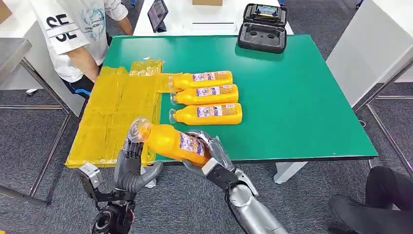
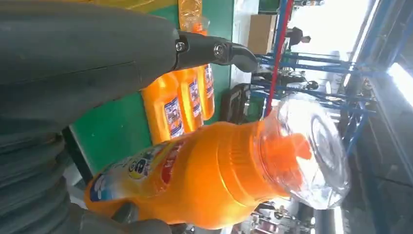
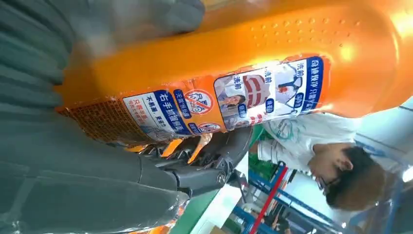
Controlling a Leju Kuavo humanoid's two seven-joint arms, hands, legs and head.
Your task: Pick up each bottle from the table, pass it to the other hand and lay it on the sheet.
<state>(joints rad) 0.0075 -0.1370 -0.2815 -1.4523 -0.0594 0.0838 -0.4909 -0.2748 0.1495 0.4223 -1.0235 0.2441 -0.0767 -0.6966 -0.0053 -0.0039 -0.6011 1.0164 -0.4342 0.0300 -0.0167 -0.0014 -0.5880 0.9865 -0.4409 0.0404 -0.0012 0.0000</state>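
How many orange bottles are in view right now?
4. Three orange bottles lie side by side on the green table. The fourth is held by the right robot hand.

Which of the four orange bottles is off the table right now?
The orange bottle gripped by the right hand, near the table's front edge. The other three lie in a row on the green table.

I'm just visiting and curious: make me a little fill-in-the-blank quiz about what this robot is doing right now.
1. The held bottle is gripped by the robot's ____ hand.
2. ____ more bottles lie on the green table.
3. The left hand is ____ beside the bottle's clear cap.
4. The sheet is ____ in colour.

Missing words: right; three; open; yellow
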